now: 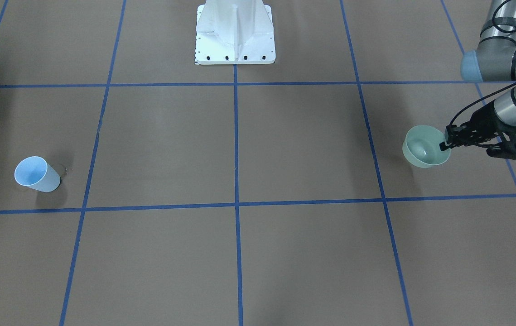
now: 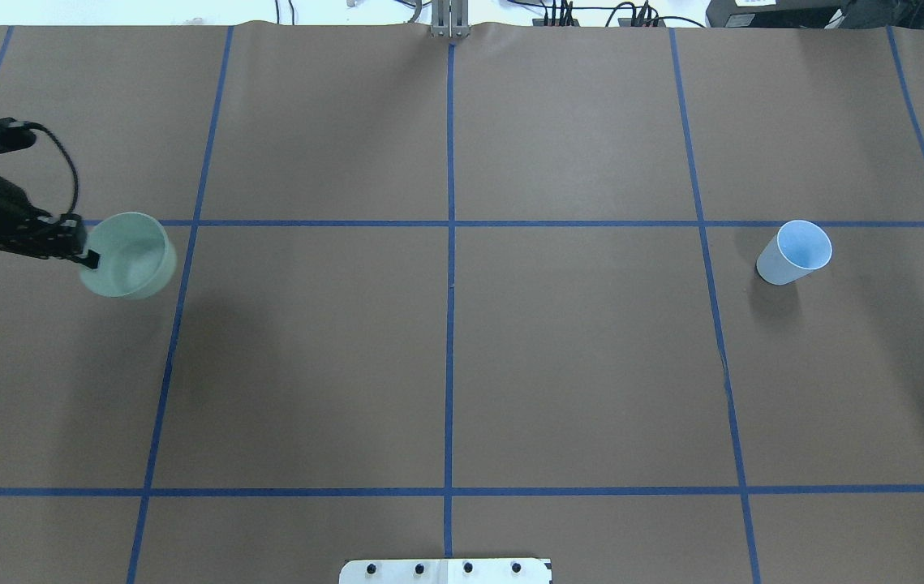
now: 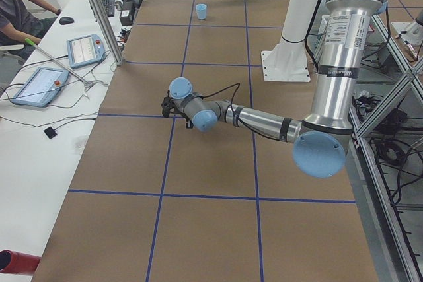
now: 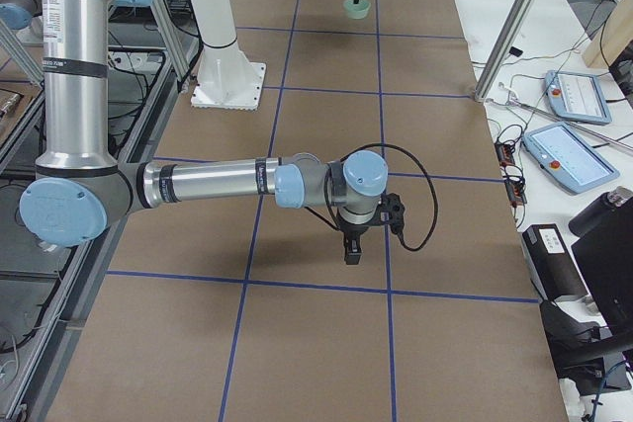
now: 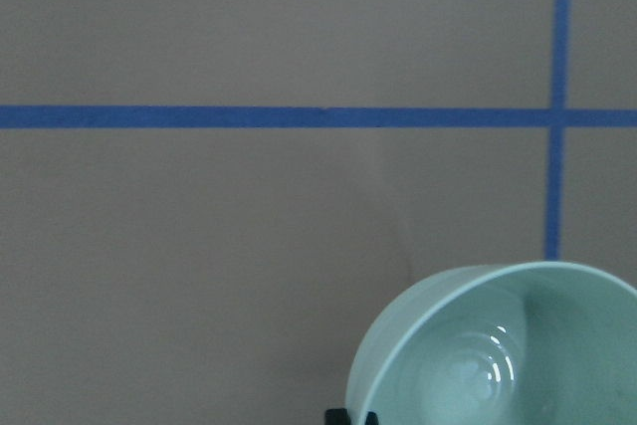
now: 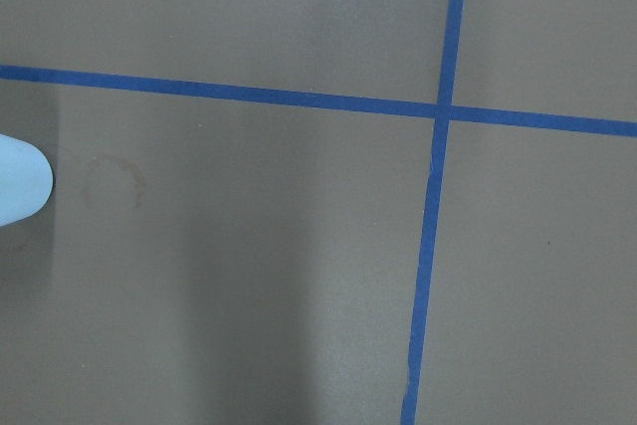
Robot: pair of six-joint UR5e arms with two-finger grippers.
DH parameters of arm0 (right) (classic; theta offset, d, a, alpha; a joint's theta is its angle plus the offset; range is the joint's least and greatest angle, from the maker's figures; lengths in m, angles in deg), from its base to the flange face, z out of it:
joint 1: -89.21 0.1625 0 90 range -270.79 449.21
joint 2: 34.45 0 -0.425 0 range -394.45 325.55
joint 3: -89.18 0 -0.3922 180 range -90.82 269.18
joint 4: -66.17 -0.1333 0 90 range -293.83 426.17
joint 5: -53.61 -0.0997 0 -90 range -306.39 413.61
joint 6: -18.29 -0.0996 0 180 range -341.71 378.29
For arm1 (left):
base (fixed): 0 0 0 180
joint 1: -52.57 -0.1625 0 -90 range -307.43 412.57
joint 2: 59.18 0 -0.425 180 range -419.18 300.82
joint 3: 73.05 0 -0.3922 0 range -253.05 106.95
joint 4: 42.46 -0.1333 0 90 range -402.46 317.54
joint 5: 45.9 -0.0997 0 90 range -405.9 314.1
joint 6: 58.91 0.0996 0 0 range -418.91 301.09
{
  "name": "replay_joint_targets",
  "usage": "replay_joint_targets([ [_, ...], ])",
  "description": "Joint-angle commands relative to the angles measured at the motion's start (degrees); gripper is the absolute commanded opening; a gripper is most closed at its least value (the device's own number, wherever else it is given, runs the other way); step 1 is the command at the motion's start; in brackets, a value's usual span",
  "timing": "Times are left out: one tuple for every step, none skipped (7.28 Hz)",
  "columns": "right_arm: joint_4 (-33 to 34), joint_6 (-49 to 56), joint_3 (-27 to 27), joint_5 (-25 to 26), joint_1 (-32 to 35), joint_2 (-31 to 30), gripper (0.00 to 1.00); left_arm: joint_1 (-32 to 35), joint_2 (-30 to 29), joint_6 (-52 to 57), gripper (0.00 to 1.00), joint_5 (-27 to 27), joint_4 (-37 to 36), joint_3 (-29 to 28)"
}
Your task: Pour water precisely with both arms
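front cam, left gripper (image 1: 443, 146): clamped onto the rim of the green bowl (image 1: 423, 147) over on the view's right, with the left arm (image 1: 507, 108) coming in from the top right corner
front cam, water (image 1: 423, 153): just a pale glint low inside the bowl; honestly can't tell if the bowl sits on the table (image 1: 239, 149) or hangs just off it
front cam, blue cup (image 1: 38, 174): upright, way across on the other side, with a faint ring stain (image 1: 65, 169) just beside it; white pedestal (image 1: 235, 34) at top middle
overhead, bowl: far left, next to a blue tape line (image 2: 449, 223), fingers on its left rim; cup well apart on the right
left side cam, left arm: the near big one, stretched low over the table, its wrist hiding the bowl; cup tiny at the far end; a person (image 3: 16, 11) sits by two tablets (image 3: 84, 49)
right side cam, right arm (image 4: 208, 183): near, reaching out, right gripper (image 4: 352, 249) pointing straight down over bare brown table; can't tell if it's open or closed
right side cam, far end: bowl right under the left gripper
left wrist cam, water: bright glints and ripple rings in the bowl's bottom; a black fingertip (image 5: 350, 415) peeks in at the rim
right wrist cam, cup: its side pokes in at the left edge, stain beside it, tape cross to the right
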State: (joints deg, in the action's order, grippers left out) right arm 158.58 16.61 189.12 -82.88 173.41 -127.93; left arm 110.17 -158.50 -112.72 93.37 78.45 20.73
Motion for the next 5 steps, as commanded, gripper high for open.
replay_joint_targets([
  [-0.03,0.00,0.16,0.00,0.00,0.13,1.00,-9.29,-11.27,-16.44,0.00,-4.23,-1.54,0.97],
  [-0.03,-0.08,0.16,0.00,0.00,0.13,1.00,-13.43,-15.94,-20.07,0.00,-7.49,-5.47,0.62],
  [0.06,-0.08,0.16,0.00,0.00,0.13,1.00,-16.95,-22.43,-20.55,0.00,-12.83,-12.91,0.01],
  [0.06,-0.08,0.07,0.00,-0.17,0.13,1.00,-20.04,-28.84,-20.64,0.00,-16.53,-18.81,-3.04],
  [-0.03,-0.08,-0.01,0.00,-0.18,0.13,1.00,-21.20,-31.87,-21.68,0.00,-17.27,-19.04,-6.73],
])
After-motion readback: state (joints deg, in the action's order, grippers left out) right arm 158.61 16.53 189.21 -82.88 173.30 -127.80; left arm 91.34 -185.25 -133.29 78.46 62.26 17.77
